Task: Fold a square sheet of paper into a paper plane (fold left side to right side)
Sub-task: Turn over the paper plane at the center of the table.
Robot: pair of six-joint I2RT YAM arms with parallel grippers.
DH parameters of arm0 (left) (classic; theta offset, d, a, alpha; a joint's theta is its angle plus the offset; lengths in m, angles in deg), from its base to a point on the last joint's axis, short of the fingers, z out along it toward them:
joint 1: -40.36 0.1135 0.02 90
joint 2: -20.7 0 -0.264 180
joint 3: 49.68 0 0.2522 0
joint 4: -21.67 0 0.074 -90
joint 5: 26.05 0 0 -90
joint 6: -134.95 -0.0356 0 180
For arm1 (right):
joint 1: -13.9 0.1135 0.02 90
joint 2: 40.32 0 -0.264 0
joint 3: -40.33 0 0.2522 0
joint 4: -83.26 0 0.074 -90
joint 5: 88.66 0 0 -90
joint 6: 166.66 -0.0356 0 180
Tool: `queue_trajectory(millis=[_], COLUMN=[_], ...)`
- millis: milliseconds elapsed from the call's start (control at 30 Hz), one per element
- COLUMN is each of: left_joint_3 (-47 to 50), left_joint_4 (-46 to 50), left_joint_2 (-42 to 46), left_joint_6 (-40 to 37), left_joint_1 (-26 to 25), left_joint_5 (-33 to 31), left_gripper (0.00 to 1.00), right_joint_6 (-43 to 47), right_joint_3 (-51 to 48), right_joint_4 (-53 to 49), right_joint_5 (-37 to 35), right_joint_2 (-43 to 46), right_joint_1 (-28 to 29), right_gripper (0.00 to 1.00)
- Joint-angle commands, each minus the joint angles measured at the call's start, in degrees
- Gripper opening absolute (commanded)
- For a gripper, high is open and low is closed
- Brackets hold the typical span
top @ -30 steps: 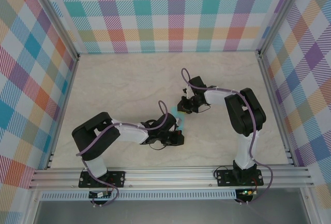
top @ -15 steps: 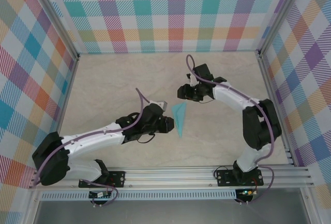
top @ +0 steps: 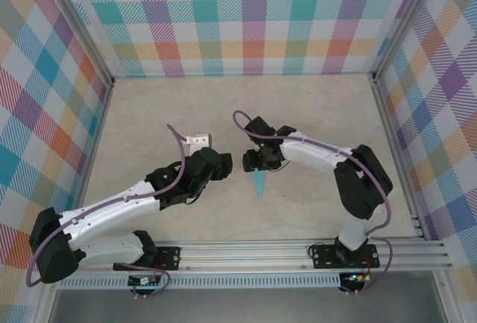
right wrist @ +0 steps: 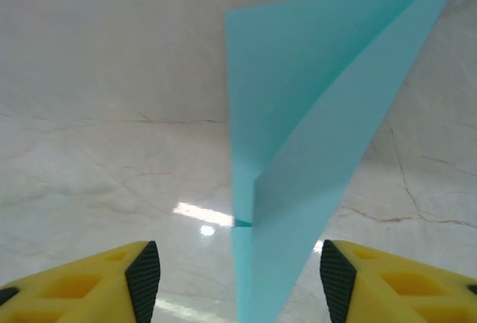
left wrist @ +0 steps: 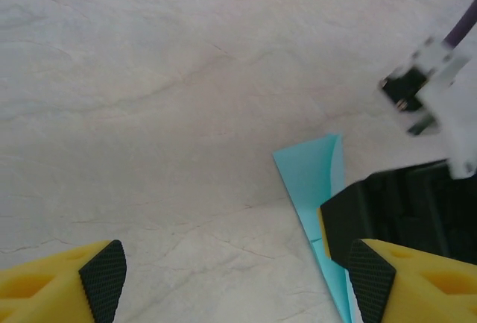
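The paper plane (top: pixel 258 182) lies mid-table as a slim turquoise dart, its tip toward the arm bases. In the right wrist view the paper plane (right wrist: pixel 298 114) has one flap standing up from the centre crease. My right gripper (top: pixel 257 162) hovers over its wide end. That gripper (right wrist: pixel 240 274) is open, the raised flap standing between the pads with a gap on each side. My left gripper (top: pixel 225 166) sits just left of the plane. It is open (left wrist: pixel 237 282) over bare table, with the plane (left wrist: pixel 309 177) off to its right, partly under the right gripper's black body (left wrist: pixel 406 211).
The marble-look tabletop (top: pixel 164 121) is walled by plaid panels (top: pixel 246 17) at the back and sides. An aluminium rail (top: pixel 246 252) carrying the arm bases runs along the near edge. The left arm stretches low across the front left.
Both grippers were shut at the paper a second ago and have opened. The left gripper has drawn back to the left. The right gripper has come back over the plane's wide end, and the plane looks narrower.
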Motion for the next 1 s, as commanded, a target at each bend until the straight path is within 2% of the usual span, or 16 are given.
queue_trajectory(millis=[0,67,200,267,300,433,500,633,733,800,967], left_joint_3=[1.3,1.5,1.6,1.5,1.4,1.3,1.5,1.6,1.7,1.7,1.9], left_joint_4=[1.1,1.5,2.1,2.4,2.6,3.2,3.2,3.5,4.1,4.3,4.5], left_joint_2=[2.0,2.4,3.1,3.3,3.5,4.2,4.8,6.0,6.9,7.5,8.2], left_joint_6=[1.4,1.6,1.7,1.6,1.5,1.6,1.7,1.5,1.6,1.5,1.3], left_joint_1=[0.5,0.5,0.5,0.5,0.5,0.5,0.5,0.5,0.5,0.5,0.5], left_joint_5=[-3.0,-3.0,-3.8,-4.1,-4.2,-5.0,-5.4,-6.0,-6.4,-6.5,-6.7], left_gripper=[0.81,0.82,0.82,0.83,0.82,0.83,0.83,0.83,0.84,0.84,0.84], right_joint_6=[-1.6,-1.7,-0.4,0.7,1.1,1.5,-0.2,-4.4,-5.6,-4.7,0.7], right_joint_3=[2.8,2.7,2.2,1.6,0.7,-4.8,-10.6,-19.9,-24.3,-25.3,-21.6], right_joint_4=[-4.3,-4.4,-3.0,-1.0,0.6,9.2,16.4,28.1,32.5,31.8,19.9], right_joint_5=[-5.6,-6.0,-3.4,-1.5,0.0,9.4,16.8,26.0,26.5,25.2,19.4], right_joint_2=[-2.8,-3.5,-2.0,1.2,3.2,10.4,12.6,10.2,8.4,8.4,12.2], right_joint_1=[0.6,0.6,1.0,1.4,1.4,0.0,-2.0,-5.8,-8.4,-9.7,-10.3], right_gripper=[0.52,0.43,0.13,0.02,0.0,0.0,0.0,0.01,0.04,0.06,0.25])
